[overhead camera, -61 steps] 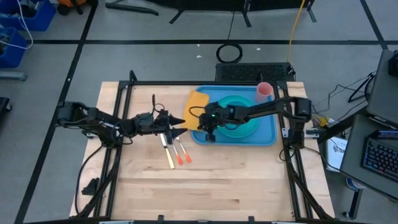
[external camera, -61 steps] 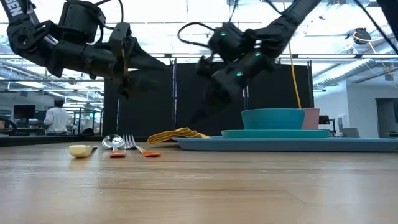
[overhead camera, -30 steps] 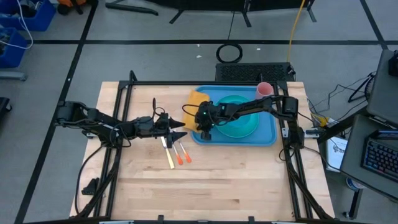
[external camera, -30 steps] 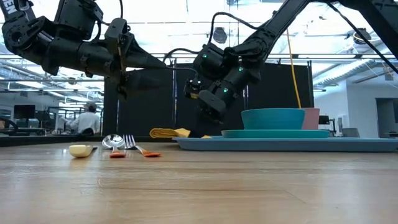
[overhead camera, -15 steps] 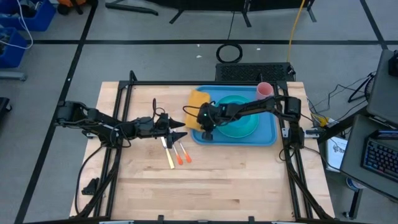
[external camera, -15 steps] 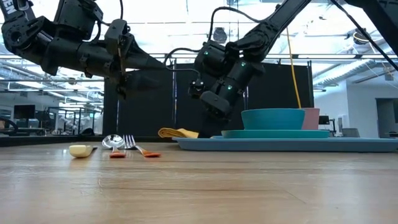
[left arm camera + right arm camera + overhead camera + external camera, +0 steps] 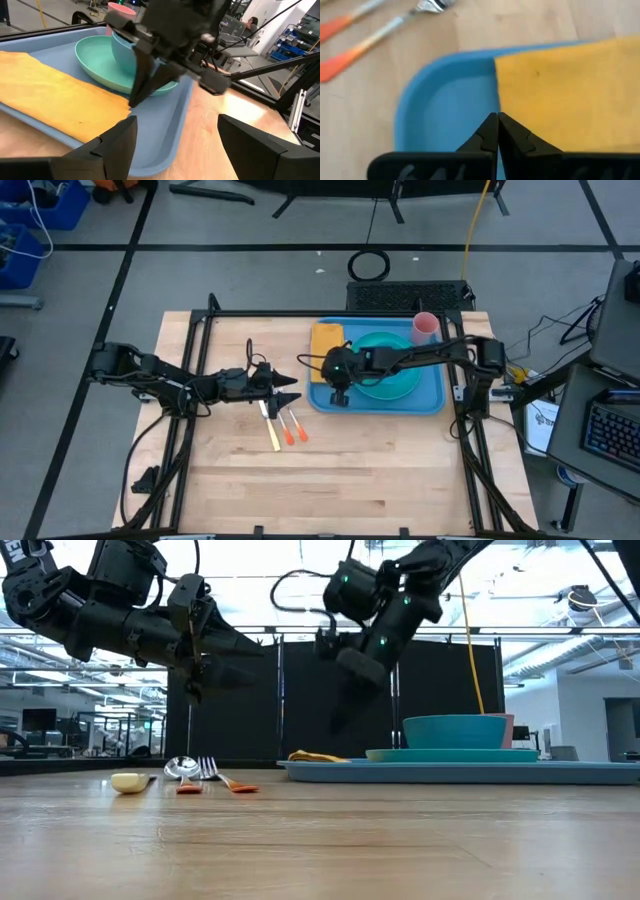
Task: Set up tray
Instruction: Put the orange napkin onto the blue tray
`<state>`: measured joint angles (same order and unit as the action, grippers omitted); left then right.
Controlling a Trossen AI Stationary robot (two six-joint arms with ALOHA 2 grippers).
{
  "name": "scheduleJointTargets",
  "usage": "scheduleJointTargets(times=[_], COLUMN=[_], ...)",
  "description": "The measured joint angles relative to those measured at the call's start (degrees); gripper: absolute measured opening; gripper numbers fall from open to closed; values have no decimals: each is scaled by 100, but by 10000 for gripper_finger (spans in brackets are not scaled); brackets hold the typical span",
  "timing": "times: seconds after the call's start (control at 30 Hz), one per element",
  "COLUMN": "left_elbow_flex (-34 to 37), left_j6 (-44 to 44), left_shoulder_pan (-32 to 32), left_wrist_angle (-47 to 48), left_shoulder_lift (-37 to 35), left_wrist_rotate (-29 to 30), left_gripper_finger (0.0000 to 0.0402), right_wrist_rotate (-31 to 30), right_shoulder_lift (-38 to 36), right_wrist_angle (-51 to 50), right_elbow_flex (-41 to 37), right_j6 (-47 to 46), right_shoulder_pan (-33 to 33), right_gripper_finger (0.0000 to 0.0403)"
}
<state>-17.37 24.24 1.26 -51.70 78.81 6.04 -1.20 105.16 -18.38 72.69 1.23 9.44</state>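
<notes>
Right wrist view: tray (image 7: 440, 100) beneath closed fingers (image 7: 490, 131).

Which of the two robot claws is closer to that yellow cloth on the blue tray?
The right gripper, shut, hovers over the tray right beside the yellow cloth. The left gripper, open, waits farther off above the cutlery on the table.

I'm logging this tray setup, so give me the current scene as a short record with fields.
tray: blue, on the table's right half
on tray: yellow cloth at its left end, turquoise plate with bowl, pink cup at a far corner
cutlery: on the wood, left of the tray
right gripper: shut, empty, above the tray's left end
left gripper: open, above the cutlery
</notes>
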Motion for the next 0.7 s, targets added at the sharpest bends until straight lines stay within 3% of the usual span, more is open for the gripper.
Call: scheduleJointTargets(times=[0.2,0.7], left_elbow_flex=[0,0], left_j6=[23,12], left_shoulder_pan=[0,0], left_wrist_angle=[13,11], left_shoulder_lift=[0,2], left_wrist_rotate=[0,4], left_gripper_finger=[278,278], right_wrist_rotate=[-162,-289], right_shoulder_lift=[-32,704], right_wrist_angle=[368,912], right_elbow_flex=[2,3], right_j6=[182,178], right_shoulder_pan=[-122,500], right_gripper_finger=[0,0])
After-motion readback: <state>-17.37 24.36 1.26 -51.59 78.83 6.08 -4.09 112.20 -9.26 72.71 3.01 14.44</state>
